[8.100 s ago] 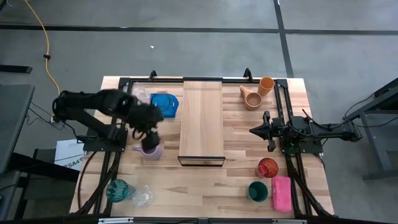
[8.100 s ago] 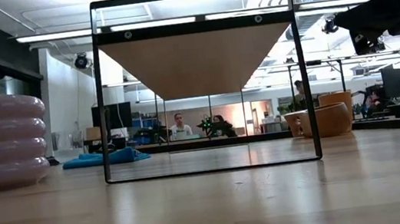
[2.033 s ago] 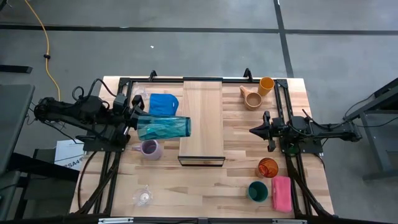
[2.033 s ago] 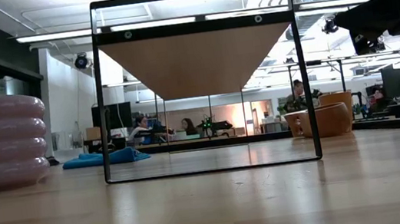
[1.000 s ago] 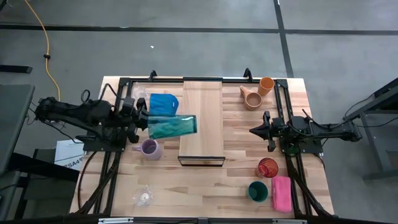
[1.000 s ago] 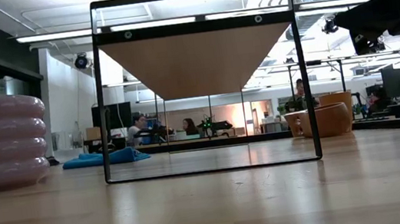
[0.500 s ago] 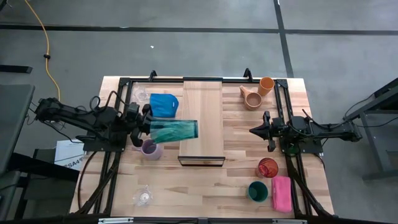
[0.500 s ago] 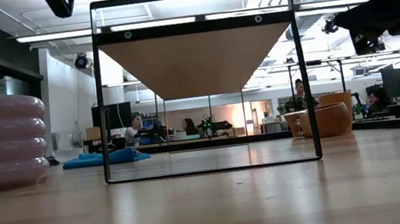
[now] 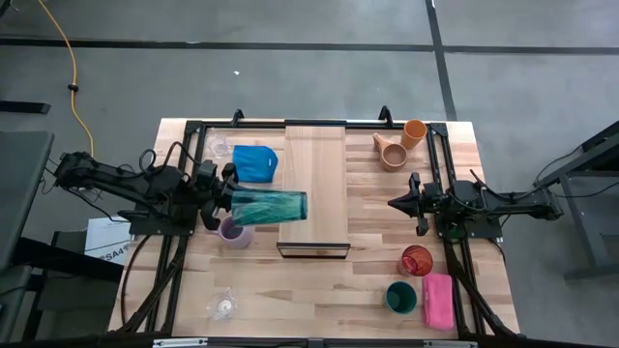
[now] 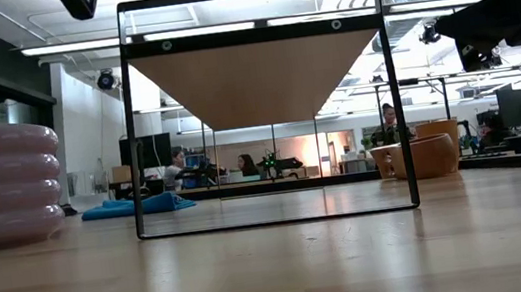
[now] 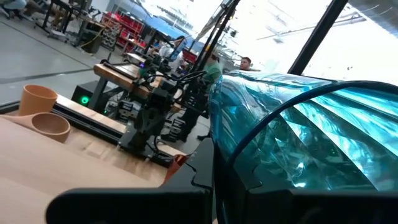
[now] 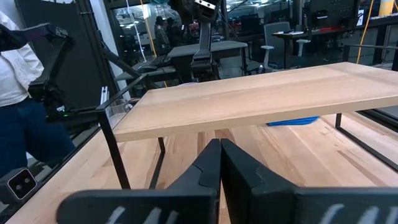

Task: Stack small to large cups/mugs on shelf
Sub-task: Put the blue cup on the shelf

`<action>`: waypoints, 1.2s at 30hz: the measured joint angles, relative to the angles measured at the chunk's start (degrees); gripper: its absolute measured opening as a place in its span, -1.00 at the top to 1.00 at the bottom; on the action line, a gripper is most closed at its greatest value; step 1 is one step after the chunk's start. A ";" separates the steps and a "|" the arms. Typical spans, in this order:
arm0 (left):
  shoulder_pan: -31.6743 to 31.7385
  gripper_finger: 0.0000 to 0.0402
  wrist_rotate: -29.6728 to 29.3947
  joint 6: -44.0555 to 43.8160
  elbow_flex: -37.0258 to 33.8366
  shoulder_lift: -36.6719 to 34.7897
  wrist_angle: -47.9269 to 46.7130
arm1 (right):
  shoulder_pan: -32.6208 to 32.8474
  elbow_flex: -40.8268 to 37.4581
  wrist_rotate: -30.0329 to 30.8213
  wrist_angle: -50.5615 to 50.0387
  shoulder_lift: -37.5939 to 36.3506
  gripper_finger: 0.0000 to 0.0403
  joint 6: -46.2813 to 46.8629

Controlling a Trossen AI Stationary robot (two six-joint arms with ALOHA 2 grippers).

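Note:
My left gripper (image 9: 226,203) is shut on the tall teal tumbler (image 9: 271,206), which lies level in the air with its free end over the left edge of the shelf (image 9: 314,188). In the left wrist view the tumbler (image 11: 298,143) fills the right side. Just below it on the table stands the lavender mug (image 9: 232,232). The tan mug (image 9: 392,153) and orange cup (image 9: 414,132) sit at the far right. The red cup (image 9: 417,260) and dark green cup (image 9: 401,297) sit at the near right. One clear glass (image 9: 223,305) stands near left, another (image 9: 219,147) far left. My right gripper (image 9: 395,203) waits shut, right of the shelf. My left gripper holds the tumbler by its end toward the table's left (image 9: 236,206), coming at it level from the left and in line with its length. Its own body hides how the fingers sit on that end. The tumbler is lifted clear and lies level, pointing right.
A blue cloth (image 9: 254,161) lies far left of the shelf and a pink sponge (image 9: 437,300) at the near right. Black frame rails run along both table sides. The shelf's board (image 10: 256,76) stands high on its thin black frame, open underneath.
My left gripper has picked up the tumbler, which is now level and clear of the table, its free end over the shelf's left edge.

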 joint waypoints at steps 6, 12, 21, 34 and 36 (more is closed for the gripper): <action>0.00 1.00 -0.12 0.98 0.00 0.35 -0.58 | -0.02 -0.01 -0.01 0.00 0.00 1.00 -0.01; 0.00 1.00 -3.26 0.70 0.00 2.38 -0.74 | -0.01 -0.02 -0.02 -0.01 0.00 1.00 -0.02; 0.02 1.00 -8.02 -1.52 0.00 6.41 -0.61 | 0.00 -0.01 0.00 -0.02 0.00 1.00 -0.01; 8.72 1.00 -0.80 -5.15 0.28 9.11 1.92 | 0.00 0.00 0.00 -0.02 0.00 1.00 0.00; 9.98 1.00 1.40 -5.68 0.28 9.06 1.58 | 0.00 0.00 0.00 0.00 0.00 1.00 -0.02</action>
